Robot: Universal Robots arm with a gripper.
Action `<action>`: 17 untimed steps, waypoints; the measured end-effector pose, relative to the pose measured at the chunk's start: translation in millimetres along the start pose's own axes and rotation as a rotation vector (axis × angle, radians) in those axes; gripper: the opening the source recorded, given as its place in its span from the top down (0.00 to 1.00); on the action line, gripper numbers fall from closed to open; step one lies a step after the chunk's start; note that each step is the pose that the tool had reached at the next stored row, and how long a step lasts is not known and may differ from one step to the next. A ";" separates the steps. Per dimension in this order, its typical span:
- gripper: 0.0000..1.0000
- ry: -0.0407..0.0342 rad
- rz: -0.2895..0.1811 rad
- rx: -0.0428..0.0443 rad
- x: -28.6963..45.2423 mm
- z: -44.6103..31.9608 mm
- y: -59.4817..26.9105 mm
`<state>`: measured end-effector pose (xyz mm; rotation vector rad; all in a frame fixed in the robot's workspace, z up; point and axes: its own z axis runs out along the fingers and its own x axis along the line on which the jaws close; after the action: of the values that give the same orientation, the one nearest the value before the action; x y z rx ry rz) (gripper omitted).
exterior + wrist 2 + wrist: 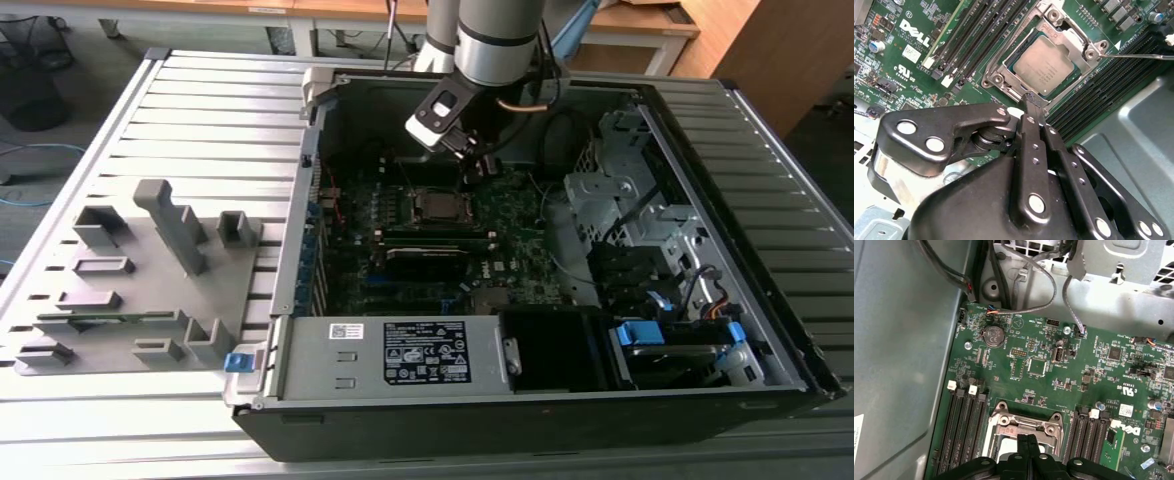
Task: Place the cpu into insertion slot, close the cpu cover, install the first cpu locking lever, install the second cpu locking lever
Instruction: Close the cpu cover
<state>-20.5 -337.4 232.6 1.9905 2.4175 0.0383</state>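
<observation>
Second wrist view: the clenched, empty tool (pixel 1032 101) hovers at the cpu cover (pixel 1061 25) lying over the cpu (pixel 1045 66).

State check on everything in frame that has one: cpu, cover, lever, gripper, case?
cpu cover: down flat.
cpu: seated, showing through the cover's window.
locking lever: thin rod sticking out sideways past the cover; cannot tell if it is latched.
gripper: shut, tip at the cover's edge, nothing held.
computer case: open, side panel off.
</observation>
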 end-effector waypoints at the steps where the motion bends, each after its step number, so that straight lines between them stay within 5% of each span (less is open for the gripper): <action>1: 0.89 0.0002 -0.010 0.0001 0.0 0.1 0.0; 17: 0.89 0.0025 -0.103 0.0009 0.0 0.5 0.0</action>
<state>-20.5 -337.5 232.1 1.8646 2.5175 0.0389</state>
